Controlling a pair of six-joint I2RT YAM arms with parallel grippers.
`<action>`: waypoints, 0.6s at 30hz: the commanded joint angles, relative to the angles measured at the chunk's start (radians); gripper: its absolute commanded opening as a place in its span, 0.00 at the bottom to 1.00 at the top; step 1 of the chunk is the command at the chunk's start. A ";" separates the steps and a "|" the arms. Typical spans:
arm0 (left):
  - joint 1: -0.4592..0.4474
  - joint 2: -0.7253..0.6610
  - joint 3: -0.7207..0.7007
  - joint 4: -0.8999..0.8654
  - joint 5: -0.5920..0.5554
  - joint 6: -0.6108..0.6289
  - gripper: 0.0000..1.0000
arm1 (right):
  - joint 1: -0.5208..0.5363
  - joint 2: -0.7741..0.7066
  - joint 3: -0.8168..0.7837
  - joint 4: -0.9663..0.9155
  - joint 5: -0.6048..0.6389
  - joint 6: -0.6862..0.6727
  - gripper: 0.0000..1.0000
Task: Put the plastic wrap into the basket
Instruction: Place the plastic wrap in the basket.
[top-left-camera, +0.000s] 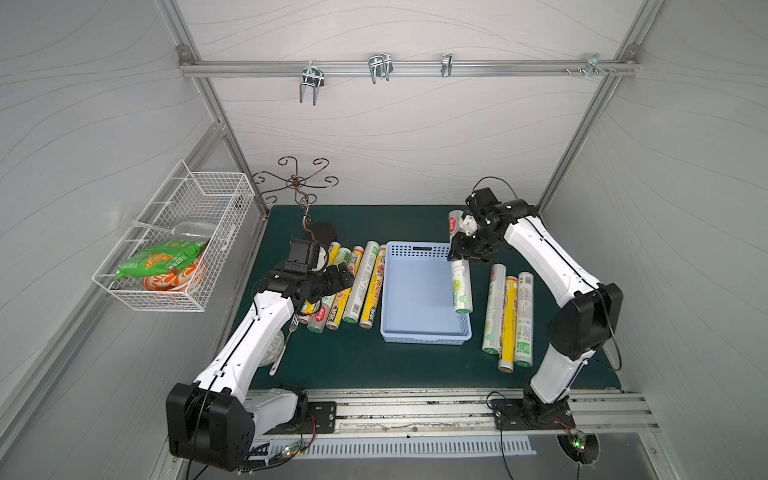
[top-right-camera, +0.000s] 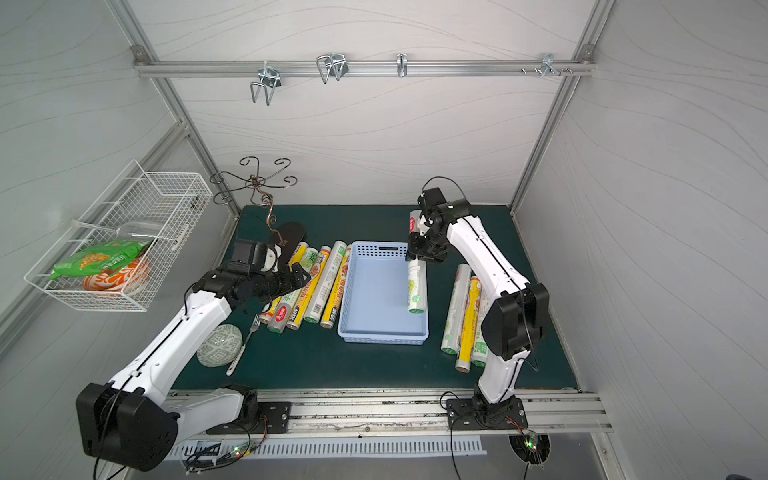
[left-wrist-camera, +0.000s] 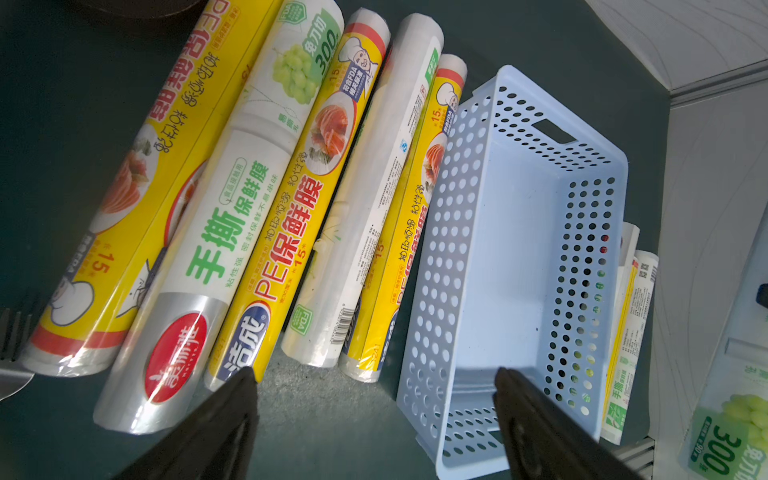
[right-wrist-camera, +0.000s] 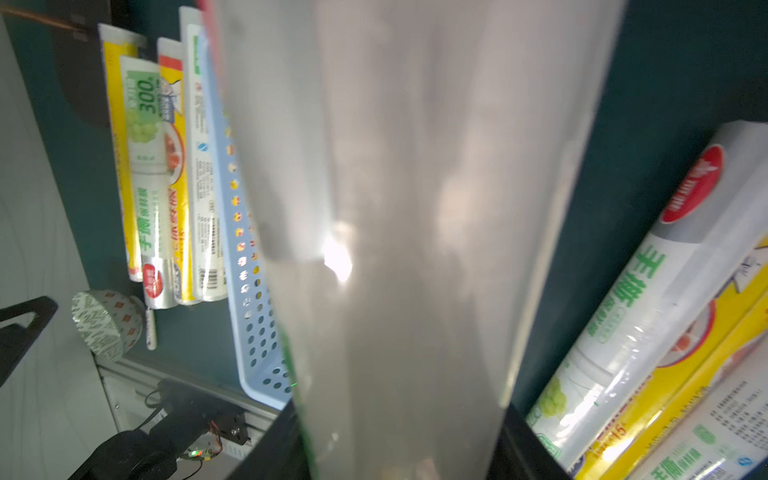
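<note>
basket (top-left-camera: 424, 337): empty, nothing in yet
right gripper (top-left-camera: 459, 254): clamped on held roll (top-left-camera: 462, 291), basket edge below it
left gripper (left-wrist-camera: 374, 374): jaws apart, empty, table rolls (left-wrist-camera: 266, 216) ahead
remaining: every roll

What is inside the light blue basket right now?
Nothing that I can see: the basket floor shows bare. The right gripper holds a white-and-green roll above its right side, and that roll covers a strip of the floor in both top views.

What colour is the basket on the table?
The basket is light blue, clearest in the left wrist view.
</note>
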 joint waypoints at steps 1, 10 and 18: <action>-0.002 -0.024 0.044 0.007 -0.015 0.019 0.92 | 0.029 0.032 0.028 -0.013 -0.033 0.050 0.35; 0.000 -0.025 0.036 0.015 -0.005 0.011 0.92 | 0.069 0.083 -0.037 0.066 -0.014 0.121 0.35; 0.000 -0.030 0.027 0.014 -0.005 0.015 0.92 | 0.089 0.136 -0.092 0.098 0.057 0.107 0.34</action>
